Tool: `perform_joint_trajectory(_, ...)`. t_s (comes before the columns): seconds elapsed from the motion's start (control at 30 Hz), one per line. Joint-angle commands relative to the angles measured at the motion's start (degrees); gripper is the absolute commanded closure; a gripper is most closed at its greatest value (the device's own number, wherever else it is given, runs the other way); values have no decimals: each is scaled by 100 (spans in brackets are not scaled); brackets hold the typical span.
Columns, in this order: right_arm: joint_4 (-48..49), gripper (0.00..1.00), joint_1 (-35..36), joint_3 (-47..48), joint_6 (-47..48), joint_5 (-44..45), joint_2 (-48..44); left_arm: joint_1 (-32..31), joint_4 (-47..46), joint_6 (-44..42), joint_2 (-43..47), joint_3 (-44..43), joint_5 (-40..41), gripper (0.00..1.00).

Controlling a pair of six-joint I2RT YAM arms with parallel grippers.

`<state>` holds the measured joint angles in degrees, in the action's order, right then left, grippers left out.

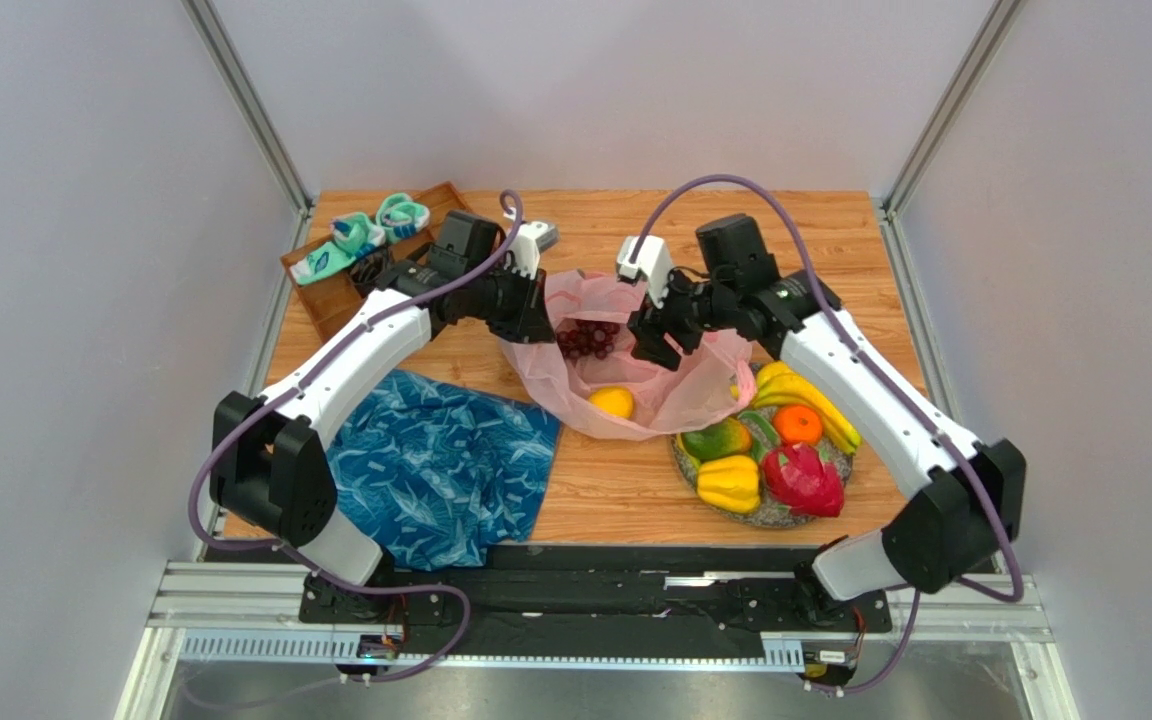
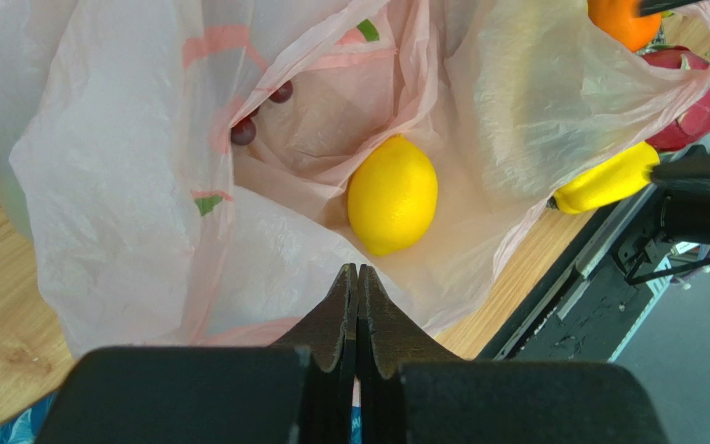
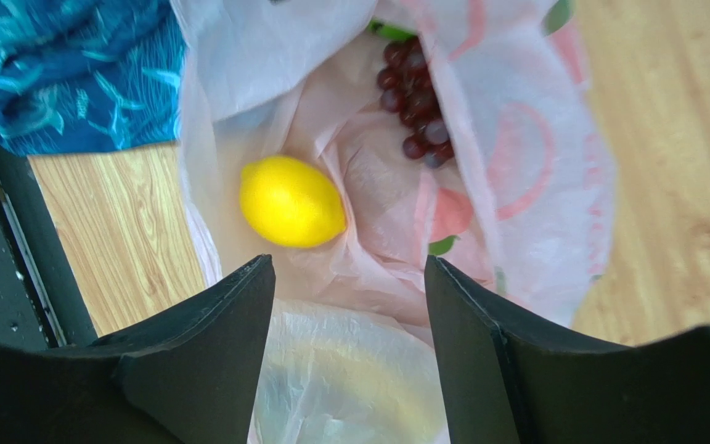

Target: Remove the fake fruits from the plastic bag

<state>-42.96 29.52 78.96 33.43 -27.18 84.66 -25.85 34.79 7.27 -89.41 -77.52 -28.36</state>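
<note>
Top: bag (image 1: 687, 393) mid-table, mouth up; lemon (image 1: 612, 402) and grapes (image 1: 585, 339) inside; other fruits (image 1: 770, 458) already out on plate (image 1: 778, 522) | Left wrist: left gripper (image 2: 357, 270) closed tight, seemingly nipping bag film to keep the mouth open | Right wrist: right gripper (image 3: 348, 268) part-open, empty, poised over the mouth; lemon likely next.

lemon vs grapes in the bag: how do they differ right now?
Colour: the lemon is bright yellow, the grapes dark purple. Form: the lemon is one smooth oval, the grapes a bunch of small beads. Place: in the top view the lemon lies nearer the arm bases, the grapes farther back. Both sit inside the plastic bag.
</note>
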Motion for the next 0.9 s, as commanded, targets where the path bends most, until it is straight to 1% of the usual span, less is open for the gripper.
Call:
perform_joint_trajectory(0.0, 130, 35, -60, -257, -249, -270, -204, -26, -226, 90, -112, -334, -170, 100)
perform_joint_trajectory(0.1, 586, 35, 18, -504, -477, -393, -65, -26, -244, 161, -200, -387, -240, 100)
perform_joint_trajectory(0.17, 841, 35, 133, -487, -478, -96, 313, -26, -209, 205, -218, -370, -275, 100)
perform_joint_trajectory(0.2, 868, 36, 229, -287, -504, 62, 471, -26, -192, 214, -218, -370, -267, 100)
perform_joint_trajectory(0.27, 650, 37, 247, 13, -635, 353, 1040, -26, -122, 205, -113, -273, -267, 100)
perform_joint_trajectory(0.3, 518, 39, 247, 362, -723, 415, 1226, -26, -104, 205, -60, -212, -267, 100)
perform_joint_trajectory(0.37, 236, 39, 247, 541, -1022, 494, 1569, -26, -77, 214, 141, 51, -249, 100)
perform_joint_trajectory(0.43, 130, 38, 291, 533, -1250, 529, 1667, -26, -121, 301, 274, 437, -232, 100)
perform_joint_trajectory(0.47, 121, 36, 309, 489, -1295, 529, 1728, -26, -199, 371, 405, 561, -249, 100)
perform_joint_trajectory(0.5, 112, 31, 379, 437, -1321, 556, 1729, -26, -226, 407, 467, 667, -249, 100)
perform_joint_trajectory(0.6, 121, 27, 519, 199, -1365, 573, 1738, -26, -253, 512, 556, 957, -275, 100)
perform_joint_trajectory(0.87, 446, 29, 897, -319, -1445, 643, 1825, -26, -350, 600, 468, 1037, -328, 100)
